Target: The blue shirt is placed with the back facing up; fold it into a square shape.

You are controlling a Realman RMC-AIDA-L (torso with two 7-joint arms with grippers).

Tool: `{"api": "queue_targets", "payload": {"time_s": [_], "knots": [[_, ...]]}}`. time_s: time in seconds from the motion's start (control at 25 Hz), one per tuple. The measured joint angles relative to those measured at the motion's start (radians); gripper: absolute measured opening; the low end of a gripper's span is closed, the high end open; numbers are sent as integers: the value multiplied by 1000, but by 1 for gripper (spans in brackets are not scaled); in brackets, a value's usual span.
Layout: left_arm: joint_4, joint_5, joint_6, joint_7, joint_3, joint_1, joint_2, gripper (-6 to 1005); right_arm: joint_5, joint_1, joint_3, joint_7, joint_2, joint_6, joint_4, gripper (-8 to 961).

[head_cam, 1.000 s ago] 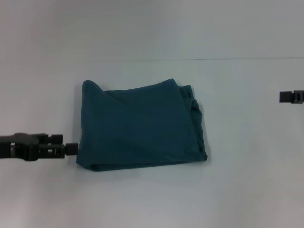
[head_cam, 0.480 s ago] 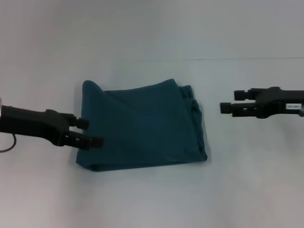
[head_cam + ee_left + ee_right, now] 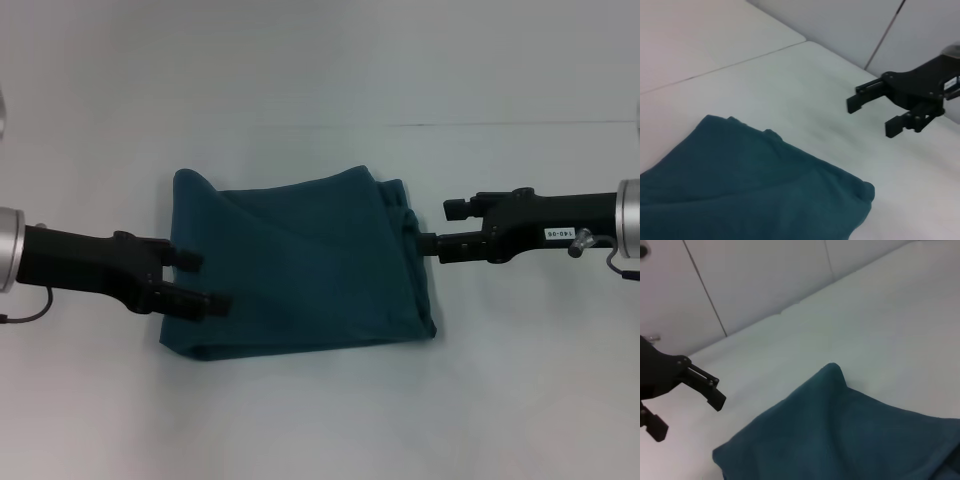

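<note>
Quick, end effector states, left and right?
Left end effector: open, at the blue shirt's left edge, holding nothing.
Right end effector: open, beside the right edge, empty.

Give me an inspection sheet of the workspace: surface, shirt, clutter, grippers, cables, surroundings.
Surface: white table, bare around the cloth.
Job's things: blue shirt folded into a rough rectangle, lying flat.
Clutter: nothing seen.
Grippers: left gripper open at the shirt's left edge; right gripper open, by the shirt's right edge.
Cables: thin cable under the left arm.
Surroundings: pale wall panels behind the table.
</note>
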Motion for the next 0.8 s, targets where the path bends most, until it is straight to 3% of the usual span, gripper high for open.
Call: {"api": "queue_targets", "payload": {"time_s": [0.36,0.56,0.8], "knots": [[-50,0,-27,-103,0,-69,-5,950,34,-5,-7,-16,1,-6,0,859],[-37,5,-30,-169,64,-108,3,950,47,-7,-7,-25,1,-7,0,858],[-33,3,-63,-242,50,-123,11,949,48,-10,-7,-29,2,-1,0,858]]}}
